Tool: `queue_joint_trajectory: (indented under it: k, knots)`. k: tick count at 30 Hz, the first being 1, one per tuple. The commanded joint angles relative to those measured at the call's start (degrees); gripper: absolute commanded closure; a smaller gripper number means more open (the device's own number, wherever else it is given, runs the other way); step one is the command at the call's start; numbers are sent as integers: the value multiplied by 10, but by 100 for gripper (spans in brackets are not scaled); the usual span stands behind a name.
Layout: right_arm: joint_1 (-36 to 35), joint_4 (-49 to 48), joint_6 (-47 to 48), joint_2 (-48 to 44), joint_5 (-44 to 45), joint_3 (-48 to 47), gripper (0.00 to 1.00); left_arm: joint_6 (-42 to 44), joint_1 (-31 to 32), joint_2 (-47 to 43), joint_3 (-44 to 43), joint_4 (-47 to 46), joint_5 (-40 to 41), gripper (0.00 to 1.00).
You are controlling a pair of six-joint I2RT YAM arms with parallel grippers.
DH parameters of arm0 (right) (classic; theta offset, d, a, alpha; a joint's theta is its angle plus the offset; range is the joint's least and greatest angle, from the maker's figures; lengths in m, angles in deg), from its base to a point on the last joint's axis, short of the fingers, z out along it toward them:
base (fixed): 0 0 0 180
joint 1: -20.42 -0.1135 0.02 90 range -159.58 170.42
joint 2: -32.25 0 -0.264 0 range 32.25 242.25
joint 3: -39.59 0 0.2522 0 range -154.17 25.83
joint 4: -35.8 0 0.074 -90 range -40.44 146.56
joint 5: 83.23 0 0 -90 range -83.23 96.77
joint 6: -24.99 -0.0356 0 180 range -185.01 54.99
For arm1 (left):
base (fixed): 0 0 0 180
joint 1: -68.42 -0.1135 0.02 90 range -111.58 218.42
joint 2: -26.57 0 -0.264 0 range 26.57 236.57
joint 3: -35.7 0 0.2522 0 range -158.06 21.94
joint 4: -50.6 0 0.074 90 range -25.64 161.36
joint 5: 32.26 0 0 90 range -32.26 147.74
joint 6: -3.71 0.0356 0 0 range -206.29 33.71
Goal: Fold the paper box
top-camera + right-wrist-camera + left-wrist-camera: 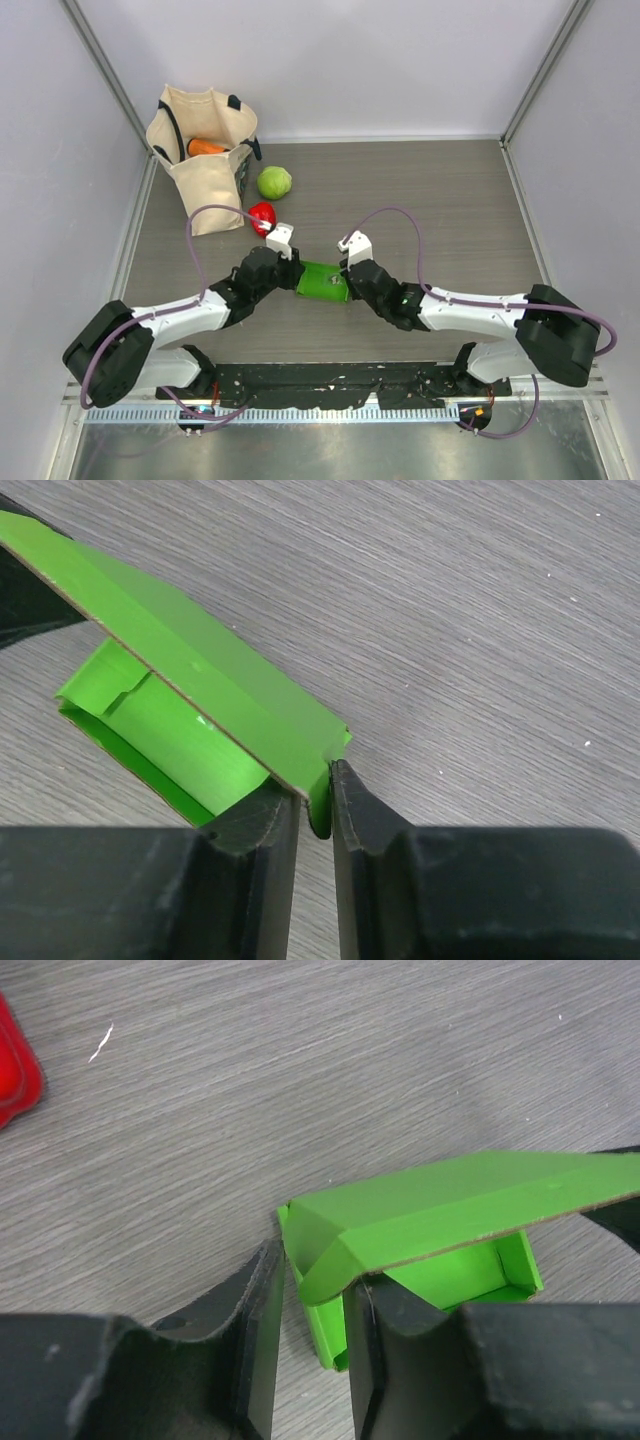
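Your left gripper (pixel 315 1295) pinches the left end of the paper box (pixel 322 281). Your right gripper (pixel 318 792) pinches a thin flap at its right end. Hold tight with both and move slowly, so the card bends on its lines and does not rip. The box sits mid-table (pixel 450 210) between the grippers. It is bright green and half made, with walls up and the top flap lifted. Farther off are a red thing (pixel 262 216), a round vegetable (pixel 274 182) and a cloth bag (pixel 200 150).
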Motion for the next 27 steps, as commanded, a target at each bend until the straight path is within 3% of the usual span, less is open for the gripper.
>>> queue_joint_trajectory:
  k: [1,4,10,19,27]
  knots:
    - [-6,-23,0,19,32,-26,79,14,-1,10,-30,-15,-2,71]
    - [-12,-23,-1,43,52,-48,93,15,-1,21,-41,-13,-4,80]
    - [-32,-19,-1,85,125,-91,99,17,-1,39,-69,-2,7,100]
    - [-36,58,-116,151,266,-195,99,-18,-1,58,-71,-36,53,100]
    - [-50,116,-229,220,327,-239,99,-92,10,91,-61,-73,76,100]
